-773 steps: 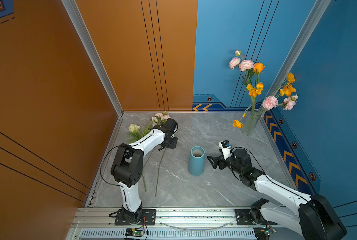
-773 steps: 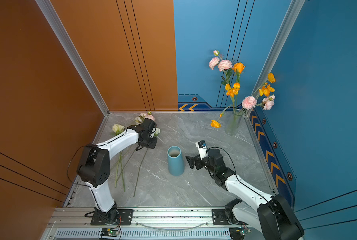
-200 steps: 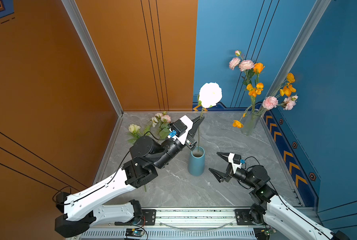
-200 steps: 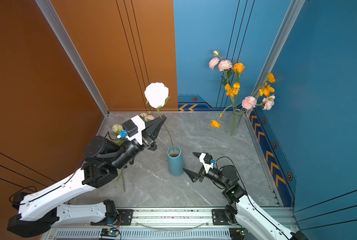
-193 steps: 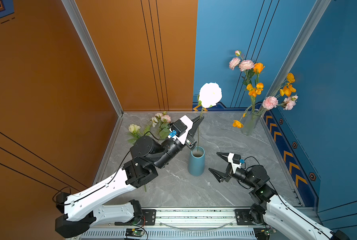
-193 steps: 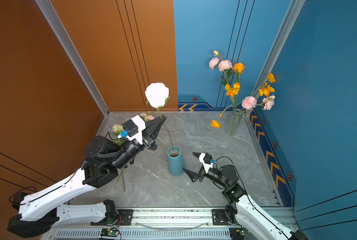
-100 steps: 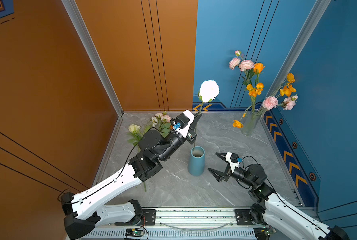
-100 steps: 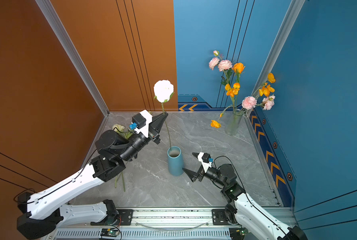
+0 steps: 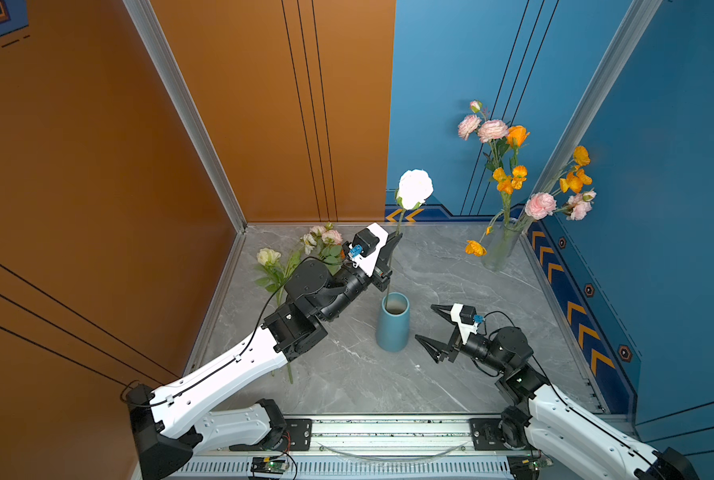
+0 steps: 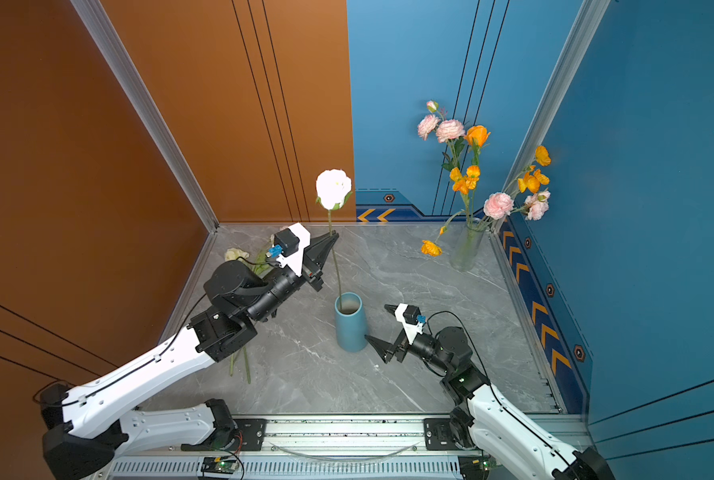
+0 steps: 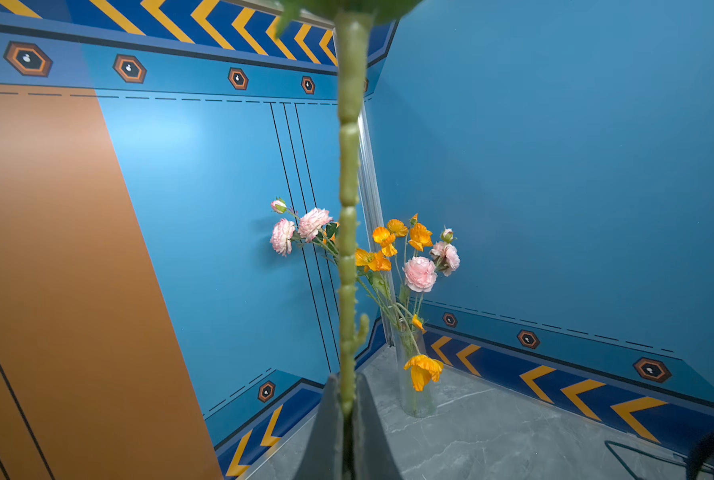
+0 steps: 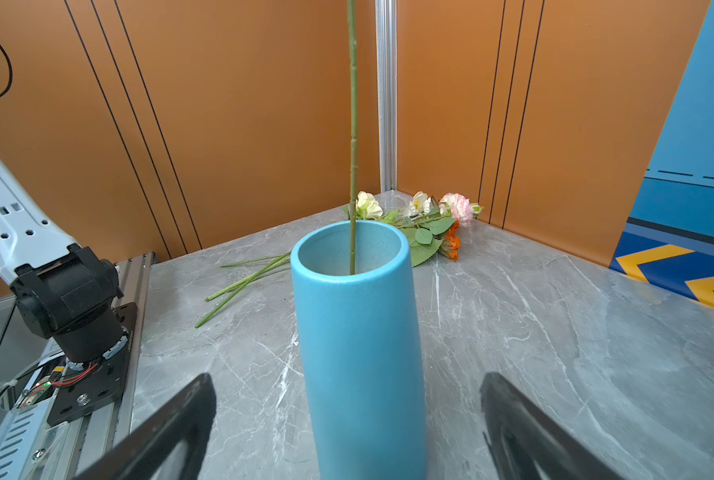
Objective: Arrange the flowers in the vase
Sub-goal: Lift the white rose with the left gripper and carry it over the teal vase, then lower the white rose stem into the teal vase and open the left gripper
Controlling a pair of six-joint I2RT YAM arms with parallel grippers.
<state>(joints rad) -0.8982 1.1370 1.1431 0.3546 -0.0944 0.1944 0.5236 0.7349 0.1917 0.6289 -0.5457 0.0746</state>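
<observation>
The left arm stretches from the near left, its left gripper raised and pinched on the stem of the white flower, while the right gripper hangs low at right, jaws wide apart.

I count two vases: one blue vase, one glass vase. White flower, standing: one. Loose flowers, lying flat: at least four blooms. Bouquet: blooms too crowded to count.
</observation>
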